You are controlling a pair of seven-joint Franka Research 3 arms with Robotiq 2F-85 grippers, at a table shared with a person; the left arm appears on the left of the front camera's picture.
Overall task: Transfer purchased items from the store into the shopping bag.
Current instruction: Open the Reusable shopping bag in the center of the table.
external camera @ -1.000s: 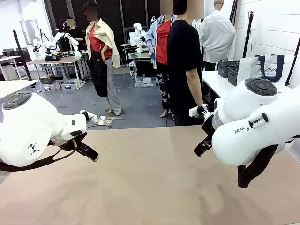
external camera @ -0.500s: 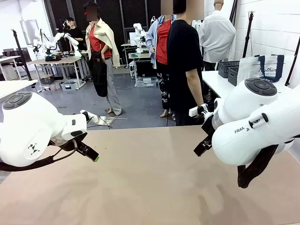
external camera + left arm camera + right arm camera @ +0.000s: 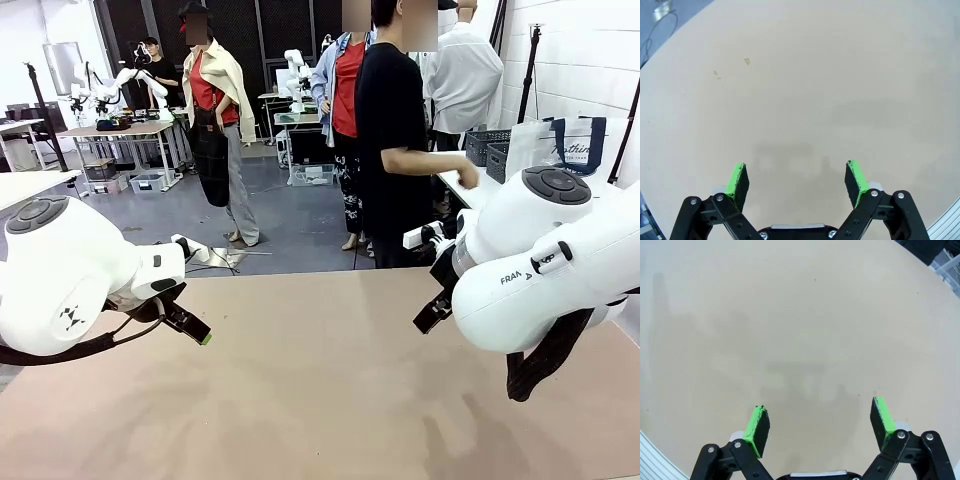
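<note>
My left gripper (image 3: pixel 797 172) hangs open over the bare beige tabletop, nothing between its green pads. My right gripper (image 3: pixel 820 415) is open as well, above bare table. In the front view the left gripper (image 3: pixel 190 323) sits at the left and the right gripper (image 3: pixel 430 313) at the right, both just above the table. The shopping bag (image 3: pixel 560 148), translucent white with navy handles, stands on a white side table at the back right. Beside it are two dark grey mesh baskets (image 3: pixel 485 145). The purchased items are out of view.
A person in a black shirt (image 3: pixel 392 130) stands at the table's far edge, one hand (image 3: pixel 466 176) stretched toward the white side table (image 3: pixel 462 185). The beige tabletop (image 3: pixel 320 400) spreads between my two arms.
The person has raised an arm and reached right toward the side table. Both of my arms and grippers are unmoved.
</note>
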